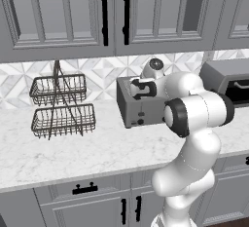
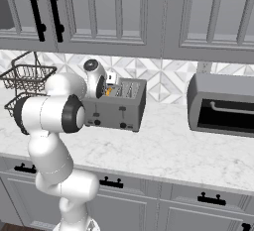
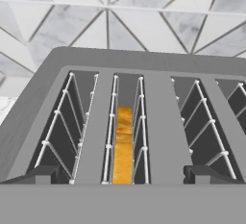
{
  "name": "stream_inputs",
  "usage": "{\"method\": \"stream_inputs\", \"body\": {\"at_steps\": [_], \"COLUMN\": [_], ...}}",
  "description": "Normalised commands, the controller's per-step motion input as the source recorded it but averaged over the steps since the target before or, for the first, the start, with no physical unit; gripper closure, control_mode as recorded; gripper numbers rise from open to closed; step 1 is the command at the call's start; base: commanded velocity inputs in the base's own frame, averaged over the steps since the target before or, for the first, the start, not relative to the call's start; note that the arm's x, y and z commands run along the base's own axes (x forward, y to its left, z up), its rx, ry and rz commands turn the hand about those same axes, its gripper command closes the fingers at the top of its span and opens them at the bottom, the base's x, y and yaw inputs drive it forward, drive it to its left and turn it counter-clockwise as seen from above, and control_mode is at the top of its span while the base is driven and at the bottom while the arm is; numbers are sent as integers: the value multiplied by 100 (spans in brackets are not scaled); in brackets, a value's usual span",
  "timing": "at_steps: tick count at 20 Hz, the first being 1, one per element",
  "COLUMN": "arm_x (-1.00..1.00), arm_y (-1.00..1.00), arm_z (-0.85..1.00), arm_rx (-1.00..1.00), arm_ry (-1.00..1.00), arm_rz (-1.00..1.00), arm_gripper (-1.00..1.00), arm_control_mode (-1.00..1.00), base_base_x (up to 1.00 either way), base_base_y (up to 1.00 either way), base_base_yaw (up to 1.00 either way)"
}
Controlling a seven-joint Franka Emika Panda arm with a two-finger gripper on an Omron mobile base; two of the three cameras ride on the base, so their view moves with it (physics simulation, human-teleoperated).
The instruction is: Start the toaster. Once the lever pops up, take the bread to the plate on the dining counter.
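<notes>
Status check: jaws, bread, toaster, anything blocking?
Gripper open, empty, above the toaster. Bread down in second slot from left. Nothing between jaws and slot.

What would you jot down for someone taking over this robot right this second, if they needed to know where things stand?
Gripper: open, holding nothing, poised just above the toaster and looking down into its slots.
Bread: standing on edge in the second slot from the left as the hand view shows them, golden crust up.
Toaster: on the marble worktop, between the wire basket rack and the larger grey oven.
Done: arm brought over the toaster.
Whether the lever has been pressed or has popped up cannot be told.
Left: lift the bread out and carry it to the plate on the dining counter.
</notes>
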Motion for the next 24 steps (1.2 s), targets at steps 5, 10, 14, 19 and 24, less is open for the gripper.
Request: {"method": "stream_inputs", "body": {"at_steps": [5, 10, 14, 19, 24], "arm_x": [0, 0, 0, 0, 0], "arm_y": [0, 0, 0, 0, 0], "arm_z": [0, 0, 0, 0, 0], "arm_rx": [0, 0, 0, 0, 0], "arm_ry": [0, 0, 0, 0, 0], "arm_rz": [0, 0, 0, 0, 0], "arm_gripper": [-100, -100, -100, -100, -100], "arm_control_mode": [-100, -100, -100, -100, -100], "base_base_x": [0, 0, 0, 0, 0], "base_base_y": [0, 0, 0, 0, 0], "base_base_yaw": [0, 0, 0, 0, 0]}}
